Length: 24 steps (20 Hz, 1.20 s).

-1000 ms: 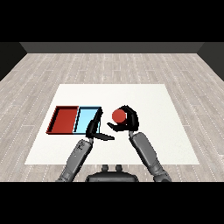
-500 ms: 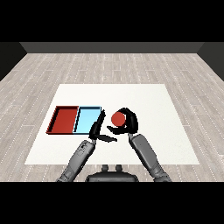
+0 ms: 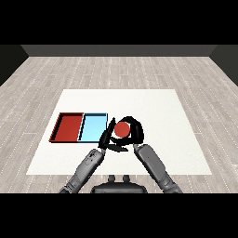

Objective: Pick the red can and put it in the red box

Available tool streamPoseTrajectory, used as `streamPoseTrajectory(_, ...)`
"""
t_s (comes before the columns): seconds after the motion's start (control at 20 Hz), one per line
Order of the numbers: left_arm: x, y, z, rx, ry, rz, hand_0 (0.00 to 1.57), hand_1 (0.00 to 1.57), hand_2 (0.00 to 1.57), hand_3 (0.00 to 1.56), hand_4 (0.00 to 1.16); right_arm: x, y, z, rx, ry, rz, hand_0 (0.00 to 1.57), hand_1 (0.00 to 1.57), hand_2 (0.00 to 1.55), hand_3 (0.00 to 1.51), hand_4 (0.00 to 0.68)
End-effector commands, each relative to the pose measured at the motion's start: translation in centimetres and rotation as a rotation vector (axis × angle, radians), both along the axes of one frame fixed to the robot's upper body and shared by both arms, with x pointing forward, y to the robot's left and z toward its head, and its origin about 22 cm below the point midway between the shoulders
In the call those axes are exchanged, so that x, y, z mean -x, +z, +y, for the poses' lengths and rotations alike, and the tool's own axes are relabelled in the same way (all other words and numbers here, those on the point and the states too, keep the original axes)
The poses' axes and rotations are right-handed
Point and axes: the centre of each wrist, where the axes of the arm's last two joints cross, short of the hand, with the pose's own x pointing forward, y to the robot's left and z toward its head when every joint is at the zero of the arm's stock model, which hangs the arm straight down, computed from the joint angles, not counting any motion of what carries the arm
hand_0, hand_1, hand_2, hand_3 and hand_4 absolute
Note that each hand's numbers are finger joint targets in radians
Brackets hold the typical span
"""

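The broad white square tabletop [image 3: 153, 104] lies on a pale wood-plank floor [image 3: 116, 69] and carries everything in play. Toward its left side two shallow rectangular trays sit edge to edge: the red tray [image 3: 69, 127] on the outside, which is where the can belongs, and the light blue tray [image 3: 92, 128] between it and the hands. Placed like that, the blue tray lies across the direct path, so the can would, I judge, have to be carried over it to reach the red one.

The robot's right hand [image 3: 134, 132], black at the end of a grey forearm, is curled round the small red cylindrical can [image 3: 122, 129], fingers arching over its far and right sides and the thumb closing in below. The can sits inside that curl, just beside the right edge of the blue tray; whether it is resting on the tabletop or already lifted clear I cannot tell. It is well apart from the red tray, so the placing is not yet done.

The left hand [image 3: 108, 136] lies close against the can's left side with its fingers straight and together, pointing away from the robot, holding nothing; it is moving in towards the can, seemingly to take it over from the right hand.
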Motion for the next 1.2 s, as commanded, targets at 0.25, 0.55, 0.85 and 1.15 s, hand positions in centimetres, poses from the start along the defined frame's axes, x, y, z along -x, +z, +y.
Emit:
streamPoseTrajectory(0.25,-1.4,0.5,-1.4,0.017,-0.007,0.009,0.00,0.00,0.00,0.00,0.00,0.1,0.1,2.5,-0.043,0.016,0.035,1.51,1.51,1.46,1.42,0.660)
streamPoseTrajectory(0.55,0.0,-0.5,-1.0,0.034,-0.037,0.017,0.00,0.00,0.00,0.00,0.00,-1.4,0.4,1.5,-0.062,0.046,0.025,1.53,1.53,1.46,1.42,0.658)
streamPoseTrajectory(0.85,-0.2,-1.8,-1.2,0.040,0.023,0.024,0.00,0.00,0.00,0.00,0.00,-0.4,-0.6,2.3,-0.019,0.035,-0.005,1.50,1.50,1.46,1.40,0.638)
streamPoseTrajectory(1.15,-0.5,1.3,-2.4,0.078,0.169,0.059,1.57,1.57,1.57,1.49,1.13,0.3,0.7,2.5,-0.045,0.061,0.018,1.51,1.51,1.45,1.39,0.649)
